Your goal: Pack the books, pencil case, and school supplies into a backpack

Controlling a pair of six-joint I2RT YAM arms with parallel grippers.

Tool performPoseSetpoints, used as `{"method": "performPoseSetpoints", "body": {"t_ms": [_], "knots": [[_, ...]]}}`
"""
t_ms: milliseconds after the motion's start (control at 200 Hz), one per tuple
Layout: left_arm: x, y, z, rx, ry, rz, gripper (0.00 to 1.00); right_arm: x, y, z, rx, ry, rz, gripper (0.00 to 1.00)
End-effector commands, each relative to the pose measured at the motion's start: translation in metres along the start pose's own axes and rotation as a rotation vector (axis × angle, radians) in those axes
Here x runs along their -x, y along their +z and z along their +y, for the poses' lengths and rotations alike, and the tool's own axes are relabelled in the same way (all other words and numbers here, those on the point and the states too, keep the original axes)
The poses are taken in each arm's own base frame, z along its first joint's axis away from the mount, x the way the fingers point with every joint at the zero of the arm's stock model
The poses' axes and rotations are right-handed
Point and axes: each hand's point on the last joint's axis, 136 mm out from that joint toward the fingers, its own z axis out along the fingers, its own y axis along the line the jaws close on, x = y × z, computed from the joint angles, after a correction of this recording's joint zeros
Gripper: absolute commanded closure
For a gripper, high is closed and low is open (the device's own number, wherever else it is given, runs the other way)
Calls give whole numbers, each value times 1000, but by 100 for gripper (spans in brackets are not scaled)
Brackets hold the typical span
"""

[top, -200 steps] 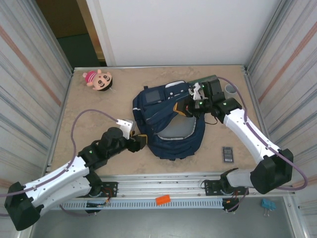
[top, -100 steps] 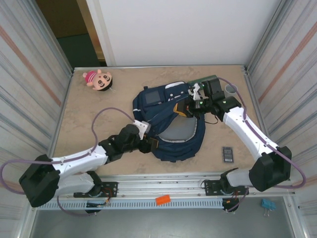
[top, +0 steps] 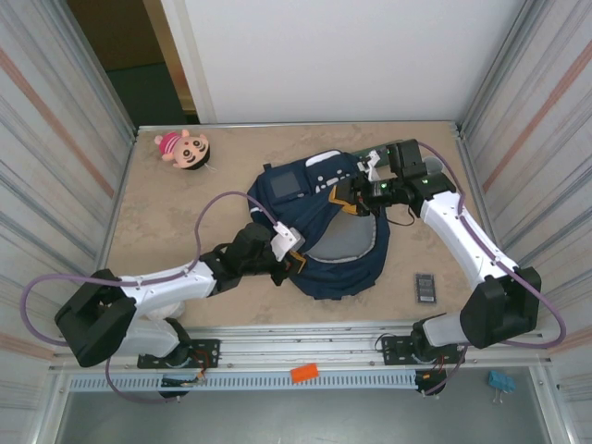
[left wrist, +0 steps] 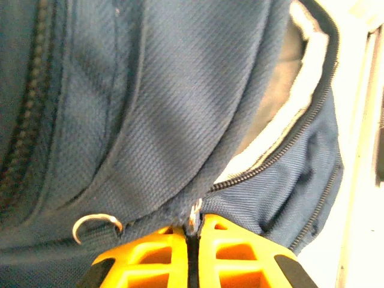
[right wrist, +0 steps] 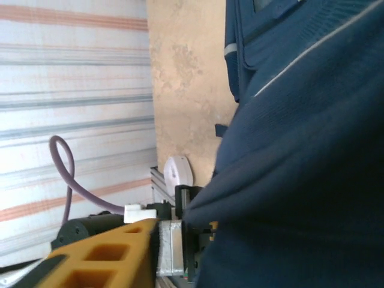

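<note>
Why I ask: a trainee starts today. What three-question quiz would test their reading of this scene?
1. True or false: the small dark device lies inside the backpack.
2. The left hand is: A) wide open; B) shut on the backpack's edge by the zipper; C) holding a book.
3. Which toy lies at the far left corner of the table?

Key: 1 false, it lies on the table to the right of the backpack. 2 B. 3 the pink plush doll.

The sandy table (top: 157, 203) carries the backpack (top: 310, 208), a plush doll (top: 183, 148) and a dark flat device (top: 425, 287).
</note>
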Motion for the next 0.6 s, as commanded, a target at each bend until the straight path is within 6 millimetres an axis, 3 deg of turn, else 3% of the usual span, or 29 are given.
{"method": "performPoseSetpoints", "body": {"t_ms": [0,140,256,401,481,546,591], "knots": [[22,-3,-21,-106,64,-92,100,3,-6,7,22,-49,-28,53],[36,-5,-26,-104,63,-153,100,-8,1,-17,-20,18,-89,45],[39,-1,-30,-103,57,-160,100,-20,6,-39,-67,78,-167,44],[39,9,-41,-126,41,-149,100,-32,18,-53,-81,118,-235,44],[38,14,-46,-131,37,-131,100,-35,22,-59,-102,116,-242,66],[33,18,-36,-73,-1,-94,100,-37,20,-58,-110,93,-222,86],[25,19,-23,-4,-26,-55,100,-38,15,-53,-109,60,-198,94]]}}
